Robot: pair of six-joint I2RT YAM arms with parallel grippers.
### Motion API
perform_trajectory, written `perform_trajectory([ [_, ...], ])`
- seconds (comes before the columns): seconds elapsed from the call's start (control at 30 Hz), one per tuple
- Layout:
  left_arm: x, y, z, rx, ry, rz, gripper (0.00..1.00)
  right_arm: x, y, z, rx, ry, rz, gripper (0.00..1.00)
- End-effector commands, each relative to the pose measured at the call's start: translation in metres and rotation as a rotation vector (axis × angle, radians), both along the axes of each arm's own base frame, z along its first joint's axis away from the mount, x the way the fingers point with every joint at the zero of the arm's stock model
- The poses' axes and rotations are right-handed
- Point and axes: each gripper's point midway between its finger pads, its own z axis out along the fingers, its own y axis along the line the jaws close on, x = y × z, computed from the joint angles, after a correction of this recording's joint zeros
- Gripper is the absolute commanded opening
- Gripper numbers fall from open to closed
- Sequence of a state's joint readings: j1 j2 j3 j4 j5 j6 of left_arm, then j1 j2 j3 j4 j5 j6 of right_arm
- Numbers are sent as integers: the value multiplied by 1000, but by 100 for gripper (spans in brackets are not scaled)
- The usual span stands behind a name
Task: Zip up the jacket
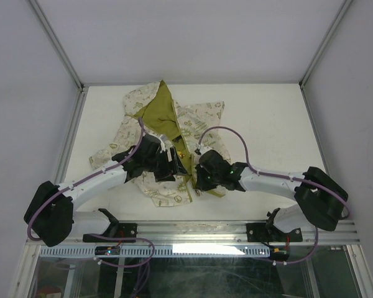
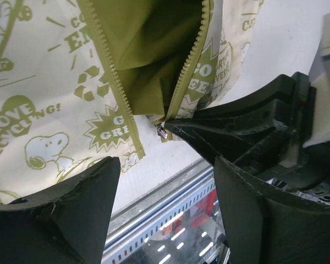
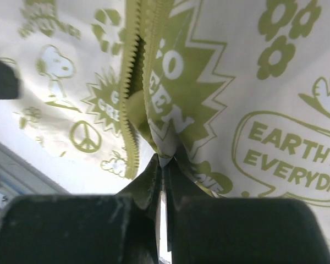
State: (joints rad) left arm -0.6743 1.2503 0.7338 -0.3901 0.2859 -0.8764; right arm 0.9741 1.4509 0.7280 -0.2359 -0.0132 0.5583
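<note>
We see the white table carrying the jacket at its middle, long axis near to far, hem nearest. Both arms crowd over the near hem. Our left hand gapes wide and holds nothing. Our right hand pinches the hem below the open zipper, beside its slider.

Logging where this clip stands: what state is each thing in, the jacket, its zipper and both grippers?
Jacket: lying on the table, front open, lining showing.
Zipper: undone, the two rows of teeth apart even at the bottom end.
Left gripper: open, holding nothing.
Right gripper: shut on the jacket at the bottom of the zipper.
</note>
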Motion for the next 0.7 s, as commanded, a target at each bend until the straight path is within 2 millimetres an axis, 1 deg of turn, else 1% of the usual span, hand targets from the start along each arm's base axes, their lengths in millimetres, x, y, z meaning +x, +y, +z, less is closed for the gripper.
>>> perform_trajectory([
  [0.0,4,-23,20,-140,-45,-55,71,20,21,49,194,-135,-6,0],
  [0.07,3,-26,18,-150,-43,-65,71,21,18,51,204,-143,-17,0],
  [0.2,3,-31,15,-167,-33,-90,71,16,15,44,185,-109,-15,0],
  [0.3,3,-34,16,-180,-38,-110,71,13,18,54,241,-116,-8,0],
  [0.37,3,-36,19,-198,-49,-115,71,15,18,67,292,-149,-17,0],
  [0.47,5,-36,31,-242,-89,-114,71,26,19,93,375,-199,-56,0],
  [0.57,10,-32,45,-309,-81,-63,74,35,22,122,448,-243,-65,0],
  [0.67,16,-29,63,-381,-88,-21,77,40,29,145,489,-275,-50,0],
])
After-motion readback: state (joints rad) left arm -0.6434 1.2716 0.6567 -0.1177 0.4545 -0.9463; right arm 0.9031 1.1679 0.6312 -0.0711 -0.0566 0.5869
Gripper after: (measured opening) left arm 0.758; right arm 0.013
